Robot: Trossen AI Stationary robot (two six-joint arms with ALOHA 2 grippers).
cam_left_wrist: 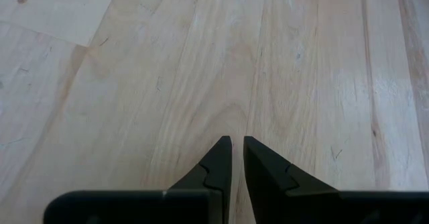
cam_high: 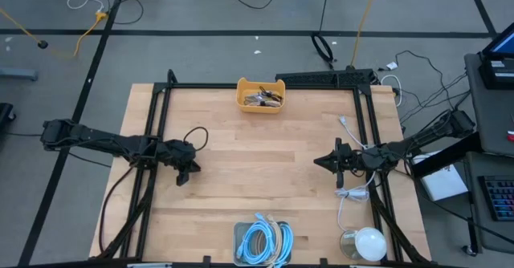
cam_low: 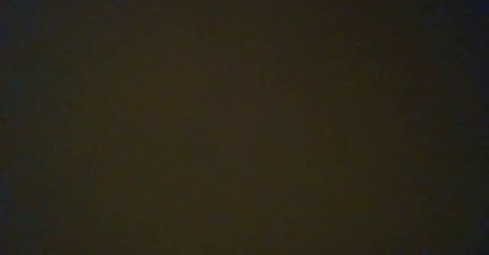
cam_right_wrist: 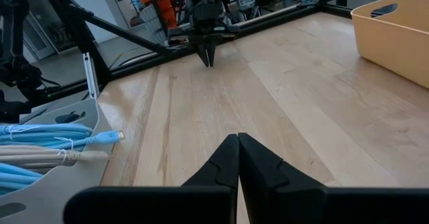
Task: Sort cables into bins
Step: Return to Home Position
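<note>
The orange-yellow bin (cam_high: 259, 94) stands at the table's far edge with short thin dark cables (cam_high: 265, 99) lying in it; its wall also shows in the right wrist view (cam_right_wrist: 395, 33). The pale grey bin (cam_high: 241, 237) stands at the near edge and holds coiled light-blue cables (cam_high: 261, 240) and a beige cable (cam_right_wrist: 40, 158). My left gripper (cam_high: 191, 172) hangs slightly open over bare wood left of centre, its fingers (cam_left_wrist: 236, 143) pointing down. My right gripper (cam_high: 319, 161) is shut right of centre, fingers (cam_right_wrist: 238, 140) level above the wood. The low view is dark.
A loose white cord (cam_high: 353, 192) with a plug lies by the right arm, and a round white dome (cam_high: 369, 242) sits at the near right corner. Black frame rails (cam_high: 157, 123) run along the table's left and right sides. Bare wood lies between the two grippers.
</note>
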